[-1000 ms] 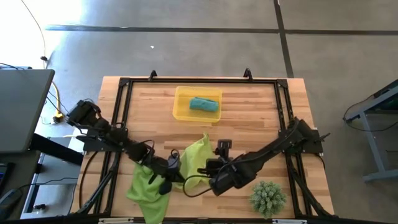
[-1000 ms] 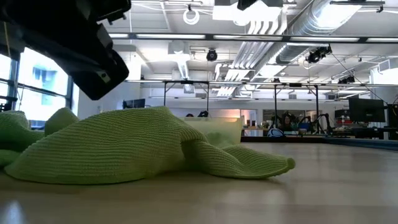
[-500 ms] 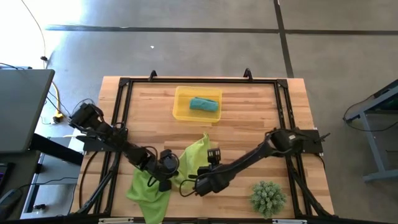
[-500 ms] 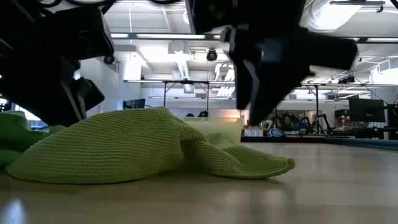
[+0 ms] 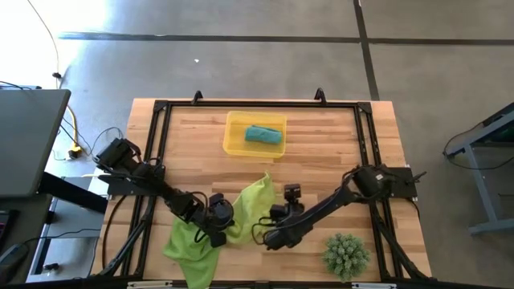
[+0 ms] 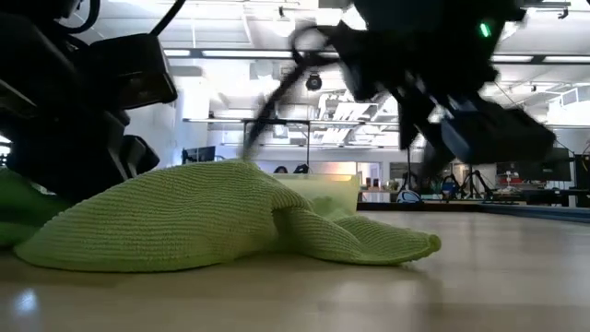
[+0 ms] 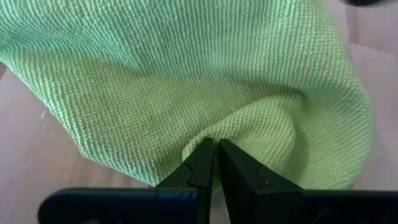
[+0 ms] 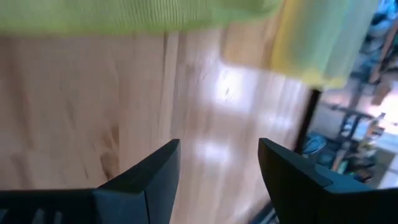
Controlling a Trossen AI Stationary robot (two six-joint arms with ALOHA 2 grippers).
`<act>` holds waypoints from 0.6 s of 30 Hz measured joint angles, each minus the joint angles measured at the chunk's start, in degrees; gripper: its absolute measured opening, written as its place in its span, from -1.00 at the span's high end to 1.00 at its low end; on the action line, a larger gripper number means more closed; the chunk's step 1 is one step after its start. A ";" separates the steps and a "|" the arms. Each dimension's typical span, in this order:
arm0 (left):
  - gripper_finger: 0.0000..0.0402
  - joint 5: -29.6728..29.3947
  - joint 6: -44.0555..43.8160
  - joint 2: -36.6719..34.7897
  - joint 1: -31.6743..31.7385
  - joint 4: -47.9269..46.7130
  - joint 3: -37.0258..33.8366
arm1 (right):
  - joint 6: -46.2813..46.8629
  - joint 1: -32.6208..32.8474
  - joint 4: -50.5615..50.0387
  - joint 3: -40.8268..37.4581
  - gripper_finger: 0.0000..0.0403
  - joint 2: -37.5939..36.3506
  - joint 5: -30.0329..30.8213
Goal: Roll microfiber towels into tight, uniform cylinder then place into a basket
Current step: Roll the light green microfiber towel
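Left end effector (image 7: 214, 163) pinches lime towel (image 5: 249, 207); right end effector (image 8: 217, 163) spread beside plant (image 5: 347, 254).

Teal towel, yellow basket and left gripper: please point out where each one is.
teal towel (image 5: 263, 135), high view, middle of roll.
yellow basket (image 5: 234, 138), high view, bare floor.
left gripper (image 7: 215, 147), left wrist view, between fingertips.

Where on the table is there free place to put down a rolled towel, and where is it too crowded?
Bare wood lies between the yellow basket and the lime-green towels, and right of the basket. The front is crowded: the left gripper pinches a lime-green towel, the open right gripper is beside it, and the spiky plant fills the front right corner.
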 joint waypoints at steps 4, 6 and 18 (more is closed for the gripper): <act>0.90 -0.59 0.14 0.01 1.87 -0.30 -0.03 | 5.80 0.05 9.12 -15.28 -0.03 -6.95 -5.65; 0.90 -0.38 0.25 0.00 3.18 -0.61 0.00 | 9.11 0.07 16.18 -22.21 -0.03 -11.02 -8.71; 0.91 1.86 3.15 0.02 14.20 -0.44 0.15 | 6.10 -2.11 75.34 -46.74 -0.03 -28.85 -11.84</act>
